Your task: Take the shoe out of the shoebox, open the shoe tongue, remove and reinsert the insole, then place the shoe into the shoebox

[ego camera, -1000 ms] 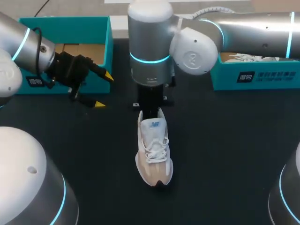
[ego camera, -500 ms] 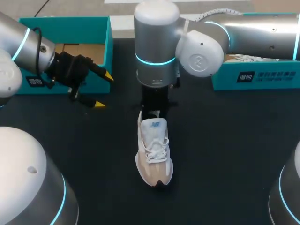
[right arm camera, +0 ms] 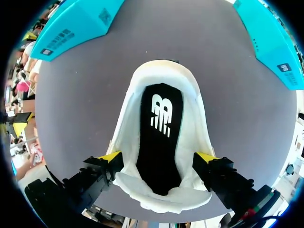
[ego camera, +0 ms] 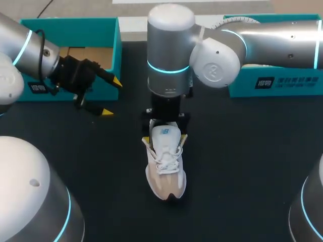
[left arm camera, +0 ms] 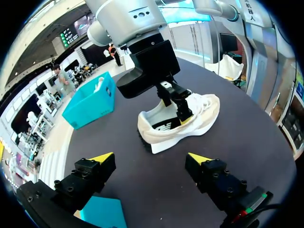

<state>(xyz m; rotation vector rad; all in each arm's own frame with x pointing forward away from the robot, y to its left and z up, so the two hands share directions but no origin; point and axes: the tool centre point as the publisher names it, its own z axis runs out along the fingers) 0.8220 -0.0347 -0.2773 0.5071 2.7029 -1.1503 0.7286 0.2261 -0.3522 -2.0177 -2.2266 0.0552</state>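
Shoe: a white and beige sneaker [ego camera: 166, 174] stood upright on the middle of the black table [ego camera: 242, 151], outside both boxes, toe towards the near edge and heel towards the far edge.
Insole: a dark insole [right arm camera: 160, 137] lay flat inside the shoe, seen through the collar from the right wrist view.
Tongue and laces: the tongue [ego camera: 165, 133] stood up at the far end of the white laces [ego camera: 165, 161].
Right gripper: the right gripper [ego camera: 165, 139] hung straight down over the heel, fingers spread wide, one yellow tip on each side of the collar; I could not see either tip pressing into it.
Left gripper: the left gripper [ego camera: 112, 97] hovered at the far left, well apart from the shoe, fingers wide apart with nothing between them, and pointed towards the shoe.
Left shoebox: a teal box [ego camera: 115, 45] sat at the far left, just behind the left gripper, showing a brown cardboard floor.
Right shoebox: a second teal box [ego camera: 272, 83] sat at the far right, partly under the right arm, with something white inside.
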